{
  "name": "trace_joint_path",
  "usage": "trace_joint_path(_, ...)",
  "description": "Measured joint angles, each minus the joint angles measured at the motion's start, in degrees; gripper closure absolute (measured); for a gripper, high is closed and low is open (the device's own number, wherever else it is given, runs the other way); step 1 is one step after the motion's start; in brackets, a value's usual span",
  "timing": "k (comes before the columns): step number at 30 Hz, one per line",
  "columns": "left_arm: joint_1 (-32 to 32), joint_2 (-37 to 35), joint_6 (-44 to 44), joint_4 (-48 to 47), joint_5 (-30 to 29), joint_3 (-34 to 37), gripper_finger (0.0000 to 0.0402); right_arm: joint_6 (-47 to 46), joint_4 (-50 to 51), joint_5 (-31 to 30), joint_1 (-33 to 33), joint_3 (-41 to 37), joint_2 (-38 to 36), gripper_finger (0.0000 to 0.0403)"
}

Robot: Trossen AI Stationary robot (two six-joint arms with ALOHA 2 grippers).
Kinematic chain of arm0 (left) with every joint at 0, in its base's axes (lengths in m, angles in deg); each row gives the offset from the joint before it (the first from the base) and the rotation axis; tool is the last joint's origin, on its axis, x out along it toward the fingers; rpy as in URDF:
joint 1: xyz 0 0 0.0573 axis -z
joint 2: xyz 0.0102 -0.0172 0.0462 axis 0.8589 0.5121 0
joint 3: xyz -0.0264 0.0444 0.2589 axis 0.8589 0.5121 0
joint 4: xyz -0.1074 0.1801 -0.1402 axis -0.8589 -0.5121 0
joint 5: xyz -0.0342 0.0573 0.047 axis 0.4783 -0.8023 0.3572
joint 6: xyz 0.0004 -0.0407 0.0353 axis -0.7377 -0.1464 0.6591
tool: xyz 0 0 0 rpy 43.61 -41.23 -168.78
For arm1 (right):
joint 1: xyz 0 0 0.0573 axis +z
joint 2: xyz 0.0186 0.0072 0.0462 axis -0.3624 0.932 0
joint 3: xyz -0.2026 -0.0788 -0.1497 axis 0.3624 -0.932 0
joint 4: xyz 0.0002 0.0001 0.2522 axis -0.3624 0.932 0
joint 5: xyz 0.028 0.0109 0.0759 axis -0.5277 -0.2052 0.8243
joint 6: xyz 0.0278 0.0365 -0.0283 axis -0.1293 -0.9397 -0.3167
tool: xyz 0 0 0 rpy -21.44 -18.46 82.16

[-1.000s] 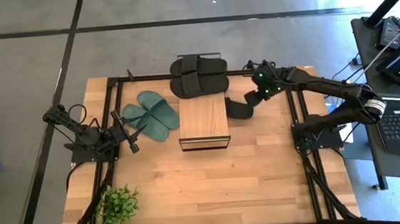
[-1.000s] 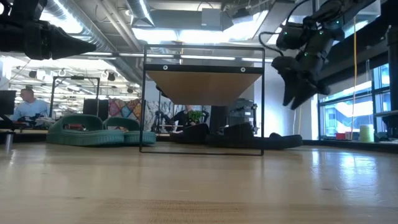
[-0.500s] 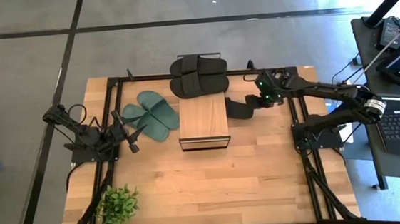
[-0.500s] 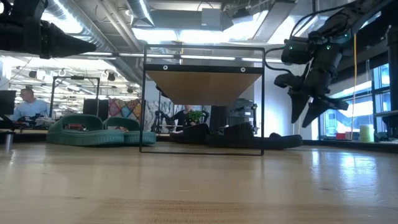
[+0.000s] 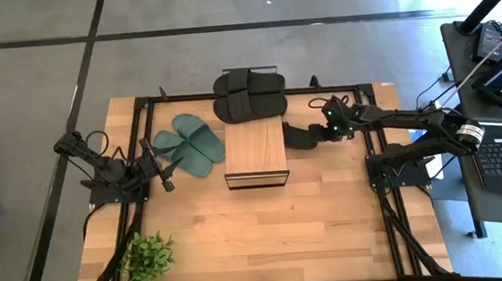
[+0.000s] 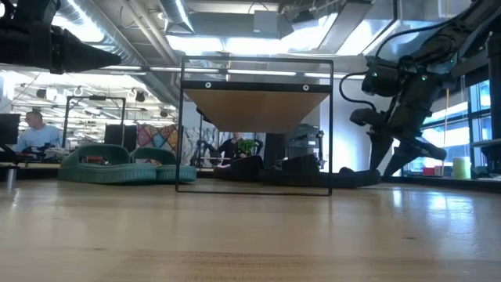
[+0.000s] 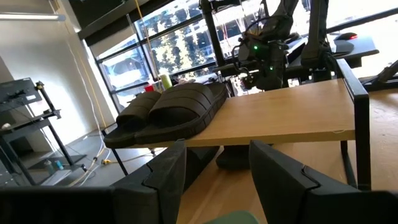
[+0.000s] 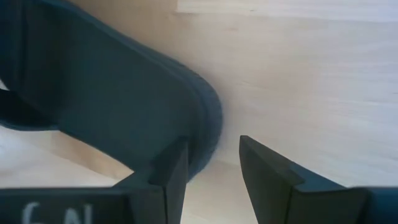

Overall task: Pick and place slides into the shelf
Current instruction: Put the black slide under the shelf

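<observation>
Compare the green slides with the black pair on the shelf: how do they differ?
The green slides lie on the table left of the shelf; the black pair rests on the shelf's plank top, at its far end. Green lies angled; black lies crosswise. Both pairs sit side by side, untouched by either pincer.

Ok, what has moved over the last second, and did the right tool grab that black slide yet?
The right tool has dropped from shelf-top height to the table beside the shelf, its open fingers now straddling the edge of the black slide lying there; not closed on it yet. The left tool, the green slides and the black pair on the shelf have not moved.
</observation>
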Motion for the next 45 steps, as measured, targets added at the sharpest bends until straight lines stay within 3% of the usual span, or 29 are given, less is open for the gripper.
trace_joint_path(14, 0.0, 0.0, 0.1, 0.0, 0.0, 0.0, 0.0233, 0.9, -6.1, 0.4, 0.5, -2.8, 0.1, 0.0261)
trace_joint_path(29, 0.0, 0.0, 0.1, 0.0, 0.0, 0.0, 0.0233, 7.3, -12.8, -0.9, 2.3, -2.6, 6.1, 0.0354)
trace_joint_path(45, 0.0, 0.0, 0.1, 0.0, 0.0, 0.0, 0.0233, 3.8, -21.2, -1.7, 2.3, -2.8, 6.2, 0.038)
